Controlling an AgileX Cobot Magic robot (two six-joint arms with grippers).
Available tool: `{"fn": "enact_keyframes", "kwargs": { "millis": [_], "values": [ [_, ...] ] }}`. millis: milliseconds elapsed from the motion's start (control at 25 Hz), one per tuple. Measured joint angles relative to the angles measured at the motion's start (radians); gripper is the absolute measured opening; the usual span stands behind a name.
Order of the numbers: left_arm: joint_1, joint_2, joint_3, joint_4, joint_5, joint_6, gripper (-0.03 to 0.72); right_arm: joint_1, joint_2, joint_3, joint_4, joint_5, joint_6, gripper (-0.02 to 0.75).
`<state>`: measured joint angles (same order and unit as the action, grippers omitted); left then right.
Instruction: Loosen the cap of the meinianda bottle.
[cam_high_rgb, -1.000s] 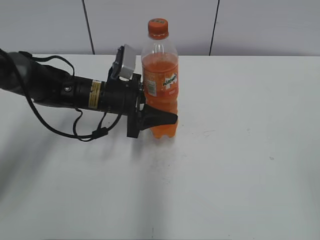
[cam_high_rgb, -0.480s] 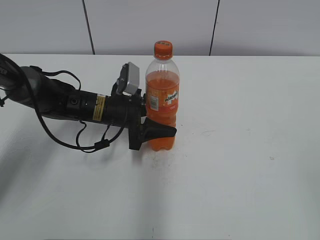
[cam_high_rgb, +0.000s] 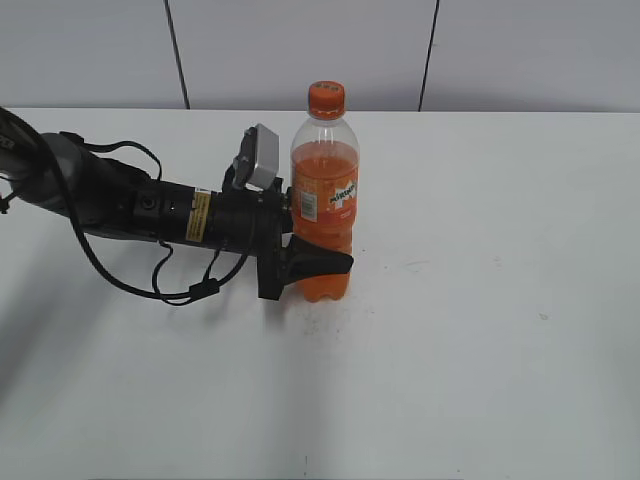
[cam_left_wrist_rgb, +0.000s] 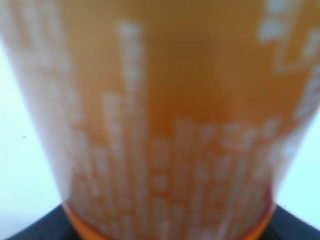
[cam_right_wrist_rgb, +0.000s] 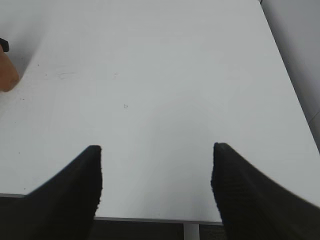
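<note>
The meinianda bottle (cam_high_rgb: 324, 205) stands upright on the white table, clear plastic with orange drink and an orange label. Its orange cap (cam_high_rgb: 326, 99) sits on top. My left gripper (cam_high_rgb: 318, 262) reaches in from the left and is shut on the bottle's lower body. In the left wrist view the bottle's label (cam_left_wrist_rgb: 165, 125) fills the frame, blurred, with the dark jaws at the bottom corners. My right gripper (cam_right_wrist_rgb: 156, 170) is open and empty above the table's near edge; it is out of the exterior view. A bit of the bottle (cam_right_wrist_rgb: 7, 75) shows at the left edge of the right wrist view.
The white table (cam_high_rgb: 480, 300) reaches to a grey panelled wall at the back. The left arm and its cable (cam_high_rgb: 150, 210) lie low across the table's left side. The table's right edge (cam_right_wrist_rgb: 290, 85) shows in the right wrist view.
One second ago the bottle was held a little higher; the left gripper brought it straight down, upright on the table. Nothing has moved in the last half second.
</note>
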<state>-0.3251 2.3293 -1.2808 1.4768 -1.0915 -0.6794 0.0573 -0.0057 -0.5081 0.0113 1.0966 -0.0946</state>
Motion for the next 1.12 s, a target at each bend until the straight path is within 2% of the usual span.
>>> {"fn": "enact_keyframes", "kwargs": {
  "millis": [920,1120],
  "values": [
    [0.0,0.0,0.0,0.0,0.0,0.0,0.404,0.0,0.0,-0.035,-0.003,-0.042,0.029,0.514],
    [0.0,0.001,0.0,-0.001,0.0,0.0,0.404,0.0,0.159,-0.102,0.001,-0.002,0.048,0.514]
  ]
}}
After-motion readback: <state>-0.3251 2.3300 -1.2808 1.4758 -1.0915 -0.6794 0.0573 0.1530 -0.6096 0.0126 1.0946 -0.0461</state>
